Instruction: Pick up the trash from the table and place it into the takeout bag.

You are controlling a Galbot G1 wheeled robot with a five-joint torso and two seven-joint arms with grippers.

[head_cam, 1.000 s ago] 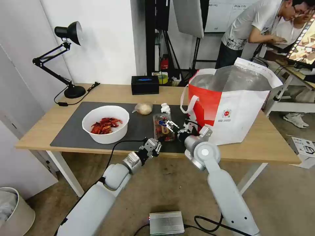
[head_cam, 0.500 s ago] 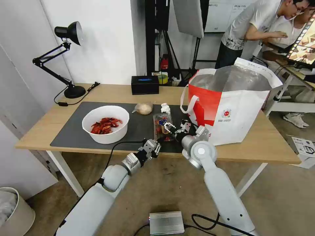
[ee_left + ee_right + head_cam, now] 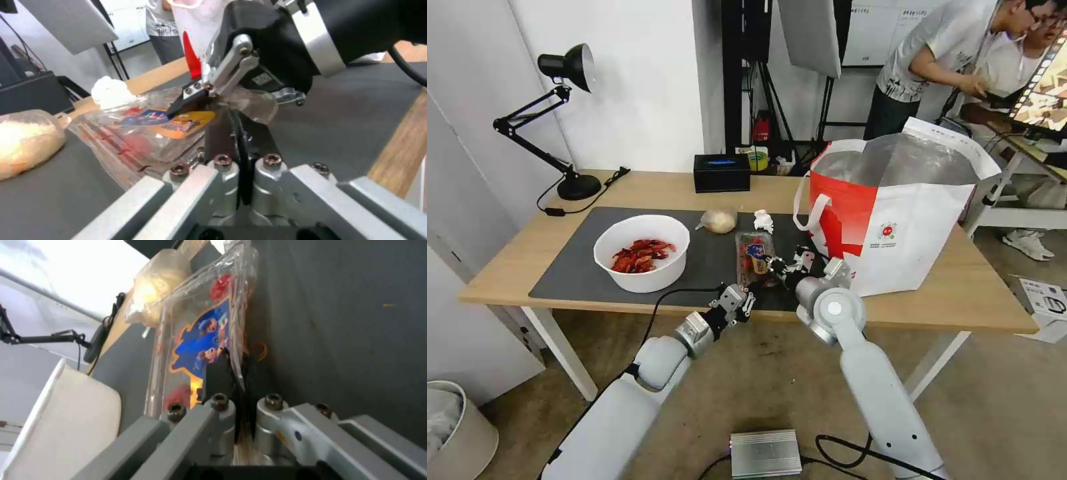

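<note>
right wrist view: right pincer (image 3: 236, 373) pinching clamshell tray (image 3: 195, 340) edge near the surface's (image 3: 960, 293) front edge; left pincer (image 3: 739, 301) pressed together, idle.

Centre of the head view: a clear plastic clamshell tray (image 3: 755, 253) with red bits and a blue-and-orange label lies flat on the dark grey mat of the light-wood table (image 3: 680, 190). Above it sit a crumpled white tissue (image 3: 764, 220) and, to its left, a beige knotted plastic-bag lump (image 3: 719, 220). Left of centre stands a white bowl of red scraps (image 3: 642, 261). The red-and-white takeout bag (image 3: 897, 217) stands open, upright, at right.
</note>
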